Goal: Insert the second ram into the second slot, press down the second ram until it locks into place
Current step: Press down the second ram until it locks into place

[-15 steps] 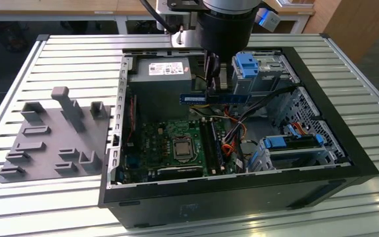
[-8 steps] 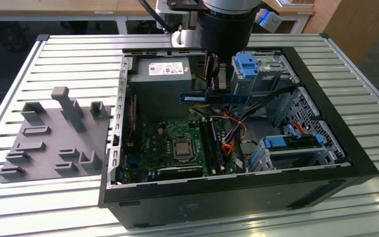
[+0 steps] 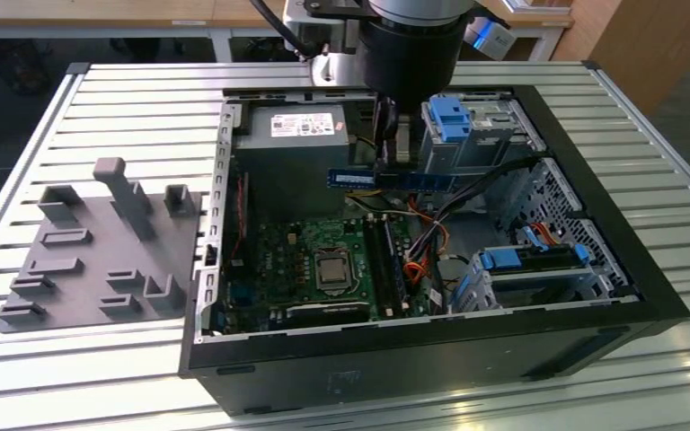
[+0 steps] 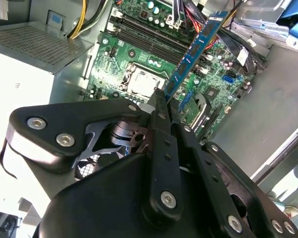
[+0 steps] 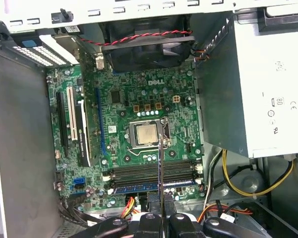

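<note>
One thin, flat, long blue circuit-board stick with a pale label, the second ram [image 3: 358, 179], hangs in the air inside the open black computer case [image 3: 381, 368]. It is above the green motherboard [image 3: 303, 260] and near the grey metal power supply box [image 3: 291, 135]. The black gripper [image 4: 161, 99] is clenched on it: in the second wrist view its fingers [image 4: 164, 134] are pressed together on the stick, which reaches out past their tips. The stick touches nothing on the board.

The step in hand seems to be the bringing of the stick to its place. Nothing is inserted yet, and the pressing has not begun. The long dark memory slots [image 5: 154, 173] lie beside the square processor socket [image 5: 145, 135], well below the stick.

In the exterior view the stick appears to lie across the direction of the slots. The insertion therefore probably calls for a turn until its lower edge runs along the second slot, and then for a straight descent without tilt. A blue strip in one slot may be another stick already seated, but this is not sure. Whether the latches at the slot ends stand open cannot be told.
</note>
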You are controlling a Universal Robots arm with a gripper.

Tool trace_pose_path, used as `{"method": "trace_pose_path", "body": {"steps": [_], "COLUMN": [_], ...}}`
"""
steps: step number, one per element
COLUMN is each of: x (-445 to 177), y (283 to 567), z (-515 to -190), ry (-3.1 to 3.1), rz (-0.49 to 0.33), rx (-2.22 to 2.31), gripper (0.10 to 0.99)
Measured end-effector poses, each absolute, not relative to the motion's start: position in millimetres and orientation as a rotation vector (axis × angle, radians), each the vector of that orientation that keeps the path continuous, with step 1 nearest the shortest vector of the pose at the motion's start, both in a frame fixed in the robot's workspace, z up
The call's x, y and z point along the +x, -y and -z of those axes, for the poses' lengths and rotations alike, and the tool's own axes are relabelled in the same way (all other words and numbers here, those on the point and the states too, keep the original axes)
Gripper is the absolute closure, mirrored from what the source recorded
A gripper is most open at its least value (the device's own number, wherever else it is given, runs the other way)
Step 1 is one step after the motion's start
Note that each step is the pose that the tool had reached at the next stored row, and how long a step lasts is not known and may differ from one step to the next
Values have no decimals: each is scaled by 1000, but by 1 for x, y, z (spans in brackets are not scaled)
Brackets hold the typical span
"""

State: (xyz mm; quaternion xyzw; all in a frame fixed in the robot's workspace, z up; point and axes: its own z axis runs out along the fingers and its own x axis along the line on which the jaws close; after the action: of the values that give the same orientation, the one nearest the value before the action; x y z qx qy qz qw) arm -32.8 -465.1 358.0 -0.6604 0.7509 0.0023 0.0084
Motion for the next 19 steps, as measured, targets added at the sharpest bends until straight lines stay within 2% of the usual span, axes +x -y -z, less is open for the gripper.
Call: {"method": "trace_pose_path", "body": {"steps": [19], "x": [-33], "y": [465], "z": [-358], "ry": [-2406], "rz": [-6], "rx": [-1994], "gripper": [949]}}
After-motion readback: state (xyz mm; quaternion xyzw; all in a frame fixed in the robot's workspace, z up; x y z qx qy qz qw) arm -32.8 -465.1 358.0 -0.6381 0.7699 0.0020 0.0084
